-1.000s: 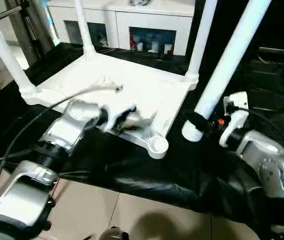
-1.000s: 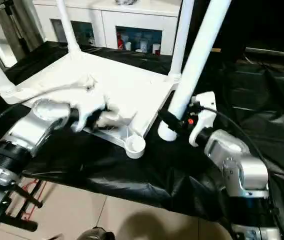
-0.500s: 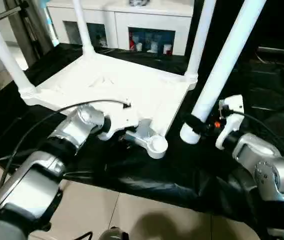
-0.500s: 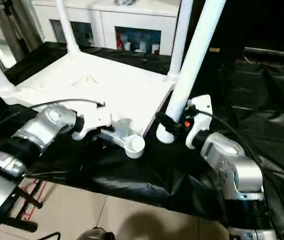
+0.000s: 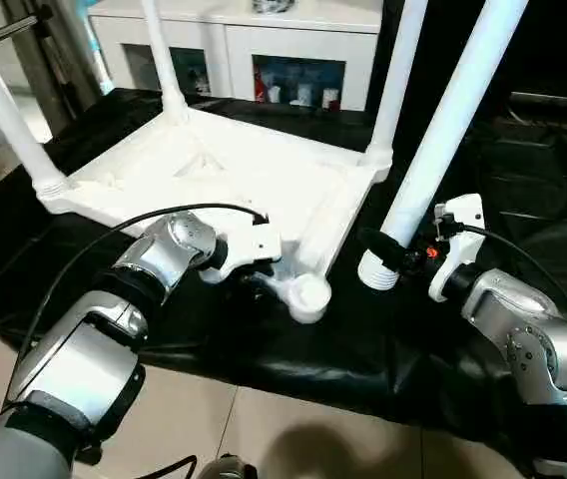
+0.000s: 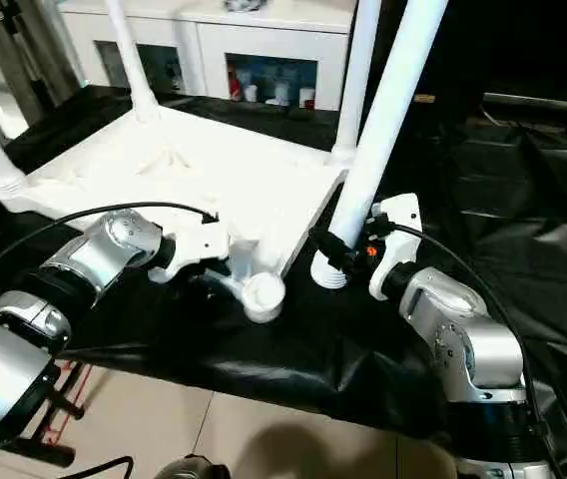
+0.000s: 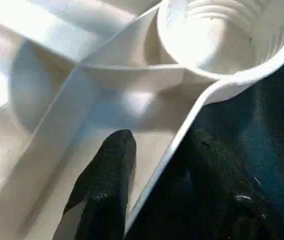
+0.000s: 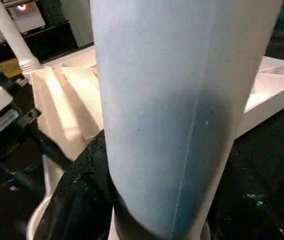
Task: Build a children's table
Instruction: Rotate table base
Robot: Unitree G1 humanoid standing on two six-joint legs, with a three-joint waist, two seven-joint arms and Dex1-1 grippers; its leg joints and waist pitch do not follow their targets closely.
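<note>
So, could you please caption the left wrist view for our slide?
Left end effector straddling the tabletop rim beside the empty corner socket.

silver forearms (image 5: 154,261), black cables, white wrists

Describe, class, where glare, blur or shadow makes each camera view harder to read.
Left eye view: glare washes out the ribs of the white table top. Left wrist view: the rim beside the empty socket and the black fingers are soft, out of focus. Right wrist view: the held leg is shaded bluish, the fingers dark against it.
</note>
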